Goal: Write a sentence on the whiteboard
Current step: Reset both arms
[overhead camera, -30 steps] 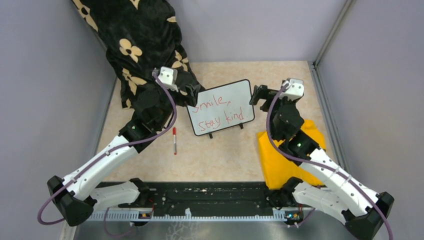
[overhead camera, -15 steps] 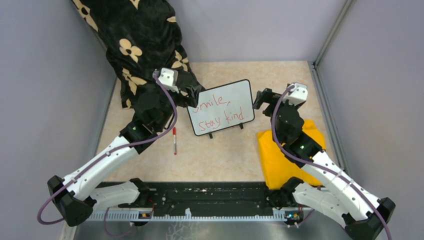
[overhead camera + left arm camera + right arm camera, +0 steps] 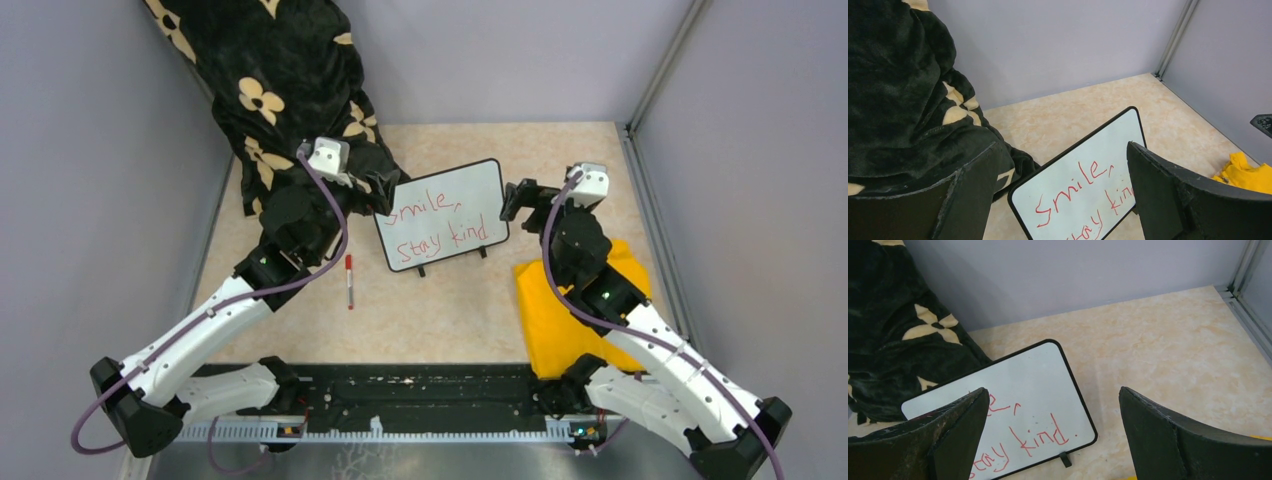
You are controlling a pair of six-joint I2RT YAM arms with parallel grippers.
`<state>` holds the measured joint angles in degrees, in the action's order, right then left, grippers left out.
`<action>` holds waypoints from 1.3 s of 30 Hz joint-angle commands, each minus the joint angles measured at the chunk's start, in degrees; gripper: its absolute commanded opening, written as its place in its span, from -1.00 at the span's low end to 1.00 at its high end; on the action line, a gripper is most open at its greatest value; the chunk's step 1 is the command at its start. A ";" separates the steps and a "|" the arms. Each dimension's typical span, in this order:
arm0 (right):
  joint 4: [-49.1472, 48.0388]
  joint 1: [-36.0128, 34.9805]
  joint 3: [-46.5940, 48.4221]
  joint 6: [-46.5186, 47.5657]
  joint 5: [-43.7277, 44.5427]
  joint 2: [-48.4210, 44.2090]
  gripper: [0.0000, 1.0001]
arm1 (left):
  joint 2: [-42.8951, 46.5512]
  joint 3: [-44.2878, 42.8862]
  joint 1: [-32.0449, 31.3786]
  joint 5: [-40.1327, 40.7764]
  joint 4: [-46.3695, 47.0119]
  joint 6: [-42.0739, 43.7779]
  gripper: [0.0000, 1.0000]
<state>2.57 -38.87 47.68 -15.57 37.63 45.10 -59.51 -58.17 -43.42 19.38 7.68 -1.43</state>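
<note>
Nearer the bases lay a red marker (image 3: 348, 280); beyond it, mid-table, the whiteboard (image 3: 475, 190) bearing the sentence (image 3: 440, 240) stood between the left gripper (image 3: 383, 192) and right gripper (image 3: 518, 196), both spread wide and empty, and it appeared light, rigid and glossy-slick, so likely best gripped by its frame edges.

This is a robot test cell in a lab. Plain grey panels (image 3: 520, 60) close in a beige table (image 3: 450, 320) on the left, far and right, with a metal post (image 3: 655, 80) in the far right corner. The left arm (image 3: 205, 325) and right arm (image 3: 660, 350), trailing purple cables, are bolted to a black rail (image 3: 420, 395) at the near edge. The props on the table are a whiteboard (image 3: 470, 195), pen (image 3: 349, 280), blanket (image 3: 280, 80) and yellow cloth (image 3: 560, 325).
</note>
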 commanded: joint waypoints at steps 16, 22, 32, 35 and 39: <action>-10.93 0.36 -4.80 0.97 -2.43 -1.27 0.97 | -0.60 0.44 -0.35 -2.23 1.72 -1.45 0.97; -12.37 0.38 -6.16 1.07 -3.00 -1.50 0.97 | -0.32 0.82 -0.35 -2.56 2.14 -2.60 0.97; -10.39 0.38 -5.01 0.81 -3.09 -0.34 0.97 | -0.53 1.12 -0.35 -2.96 2.25 -3.36 0.97; -10.39 0.38 -5.14 0.76 -2.84 -0.06 0.97 | -0.64 1.22 -0.35 -2.95 2.20 -3.49 0.97; -10.32 0.43 -5.31 0.89 -2.33 -0.07 0.97 | -0.70 1.22 -0.35 -2.99 2.25 -3.59 0.97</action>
<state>-6.04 -38.87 41.21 -14.98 34.72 45.12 -60.05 -57.45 -43.42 17.26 7.79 -4.45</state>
